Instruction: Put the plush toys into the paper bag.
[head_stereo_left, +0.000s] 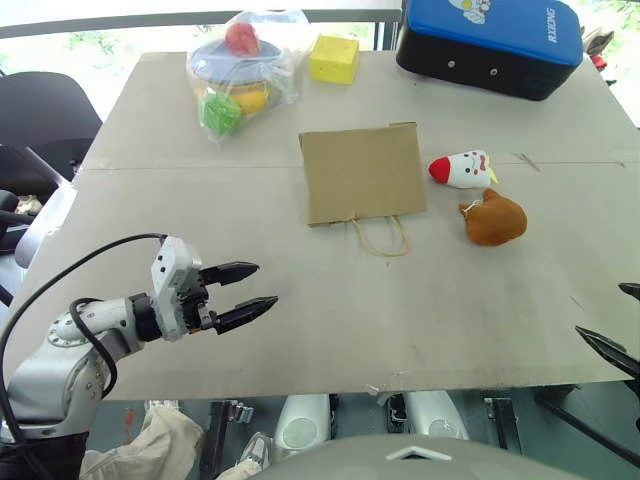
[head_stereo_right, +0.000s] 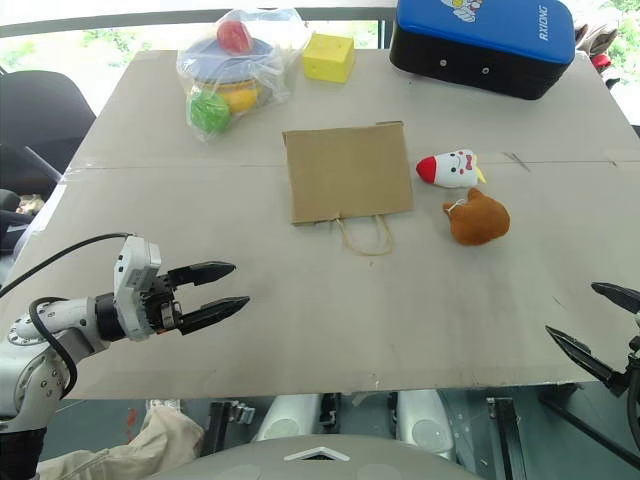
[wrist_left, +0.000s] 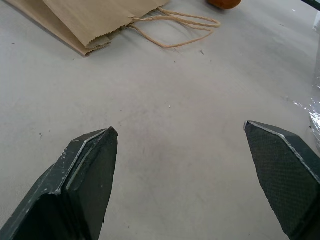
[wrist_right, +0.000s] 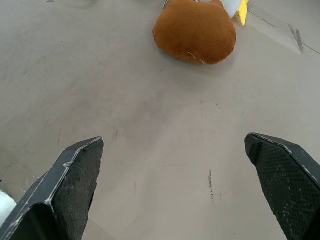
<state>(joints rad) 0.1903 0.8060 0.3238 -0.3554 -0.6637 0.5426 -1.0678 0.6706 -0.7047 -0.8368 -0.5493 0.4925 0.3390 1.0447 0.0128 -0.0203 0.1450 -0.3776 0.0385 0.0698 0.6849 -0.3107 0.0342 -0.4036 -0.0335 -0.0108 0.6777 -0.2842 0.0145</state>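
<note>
Your left gripper (head_stereo_left: 254, 291) hovers low over the table's (head_stereo_left: 330, 330) near left, jaws spread and empty, pointing right. Your right gripper (head_stereo_right: 596, 325) waits near right, also spread wide. Farther off, the paper bag (head_stereo_left: 362, 172) lies flat, the white plush (head_stereo_left: 461, 169) and brown plush (head_stereo_left: 493, 219) just right of it.

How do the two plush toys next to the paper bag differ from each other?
The white plush toy is white with a red pointed end; the orange-brown plush toy is one plain colour. The white one is longish, the brown one rounded and bulkier. Both lie on the table, outside the paper bag.
</note>
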